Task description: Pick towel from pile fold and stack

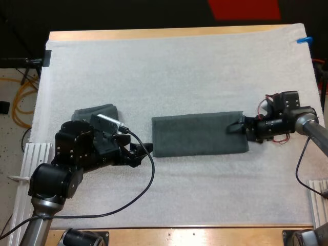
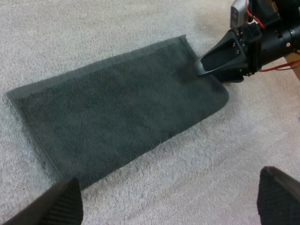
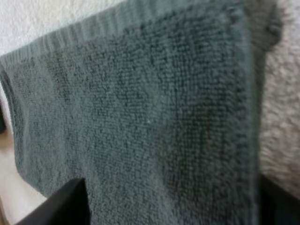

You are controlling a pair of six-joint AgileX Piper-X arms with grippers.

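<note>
A dark grey-green towel [image 1: 197, 134] lies folded flat as a long rectangle in the middle of the white mat [image 1: 179, 66]. My left gripper [image 1: 143, 150] sits just off its left short edge, open, its fingers [image 2: 51, 206] wide apart and clear of the towel [image 2: 117, 117]. At the right short edge my right gripper [image 1: 237, 127] rests low over the cloth. Its fingers [image 3: 61, 204] stand apart with the towel's edge between them, gripping nothing. A second folded dark towel [image 1: 96, 112] lies at the left, partly hidden behind my left arm.
The mat covers nearly the whole wooden table [image 1: 154, 35]. Bare mat stretches behind and in front of the flat towel. White rails [image 1: 36, 154] stand at the table's left side.
</note>
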